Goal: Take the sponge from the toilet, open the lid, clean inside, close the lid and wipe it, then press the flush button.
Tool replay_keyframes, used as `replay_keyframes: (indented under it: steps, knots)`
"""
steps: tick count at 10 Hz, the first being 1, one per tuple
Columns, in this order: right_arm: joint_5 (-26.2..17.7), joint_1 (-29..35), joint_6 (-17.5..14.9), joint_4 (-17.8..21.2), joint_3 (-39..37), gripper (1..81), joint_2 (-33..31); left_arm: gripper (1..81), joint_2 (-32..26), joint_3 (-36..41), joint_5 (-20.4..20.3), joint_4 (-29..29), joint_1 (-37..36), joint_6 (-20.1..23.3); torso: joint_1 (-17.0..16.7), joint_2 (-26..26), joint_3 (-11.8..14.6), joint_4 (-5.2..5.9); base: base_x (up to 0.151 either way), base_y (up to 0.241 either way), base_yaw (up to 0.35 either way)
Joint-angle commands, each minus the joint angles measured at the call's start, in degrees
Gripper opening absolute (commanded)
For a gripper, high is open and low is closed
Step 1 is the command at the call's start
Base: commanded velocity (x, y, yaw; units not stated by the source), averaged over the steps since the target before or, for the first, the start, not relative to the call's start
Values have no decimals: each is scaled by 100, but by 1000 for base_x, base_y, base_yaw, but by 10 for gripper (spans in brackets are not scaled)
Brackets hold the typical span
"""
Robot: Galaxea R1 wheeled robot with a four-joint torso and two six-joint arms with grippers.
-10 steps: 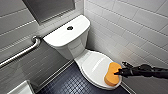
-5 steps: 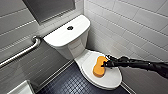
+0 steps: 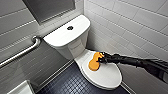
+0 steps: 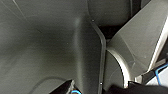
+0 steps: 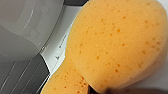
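Right tool (image 3: 101, 59) grips sponge (image 3: 94, 62) middle; sponge flat on closed lid (image 3: 107, 75).

The sponge (image 3: 94, 63) is porous, pitted foam on the smooth, glossy plastic lid (image 3: 107, 75) of the shiny ceramic toilet (image 3: 65, 35). Beside the toilet there's a sleek metal grab bar (image 3: 22, 53), and beneath it a matt mosaic floor (image 3: 72, 83).
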Motion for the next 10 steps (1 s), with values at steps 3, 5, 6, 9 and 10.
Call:
replay_keyframes:
  steps: [3,5,6,9,10]
  knots:
    - [-840,-132,917,-1074,1509,10,-625,811,41,60,542,35,138,25,0,0,0,0,0,0,0]
    - [-884,-414,1938,-1981,2097,10,-1274,811,68,52,542,35,155,77,0,0,0,0,0,0,0]
    - [-1007,-484,2001,-2026,2293,10,-1514,811,68,52,542,35,155,77,0,0,0,2,0,0,0]
    - [-954,-818,2037,-2026,2380,10,-2173,811,85,52,550,44,164,86,0,0,0,2,0,0,0]
    - [-954,-907,2045,-2017,2433,10,-2366,811,76,60,550,44,164,86,0,0,0,2,0,0,0]
